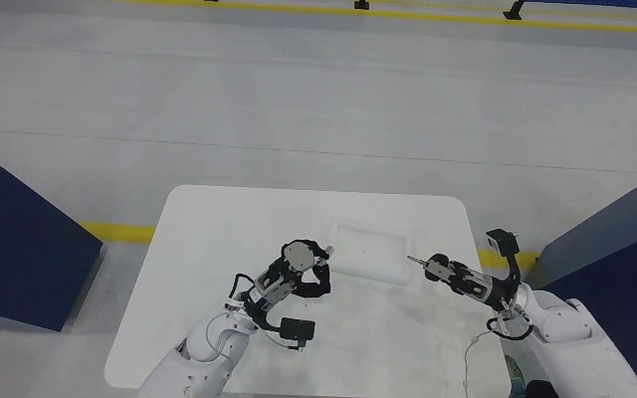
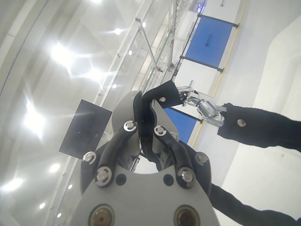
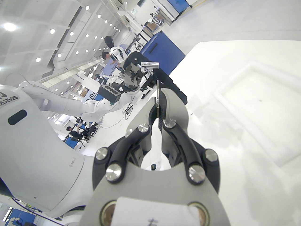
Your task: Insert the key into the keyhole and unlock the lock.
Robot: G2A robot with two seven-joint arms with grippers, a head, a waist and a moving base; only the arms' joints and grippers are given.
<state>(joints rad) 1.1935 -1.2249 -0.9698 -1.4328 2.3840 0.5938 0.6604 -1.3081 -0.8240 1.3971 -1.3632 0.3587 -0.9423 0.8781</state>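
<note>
Right wrist view: key [image 3: 157, 86] in right tool [image 3: 159, 98]

White table [image 1: 199, 298], shallow white tray [image 1: 370, 249], blue partitions [image 1: 40, 261]

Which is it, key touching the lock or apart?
Apart. The top view shows a plain gap between the key tip and the lock.

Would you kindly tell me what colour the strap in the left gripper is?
The strap is black; it shows best in the left wrist view.
</note>
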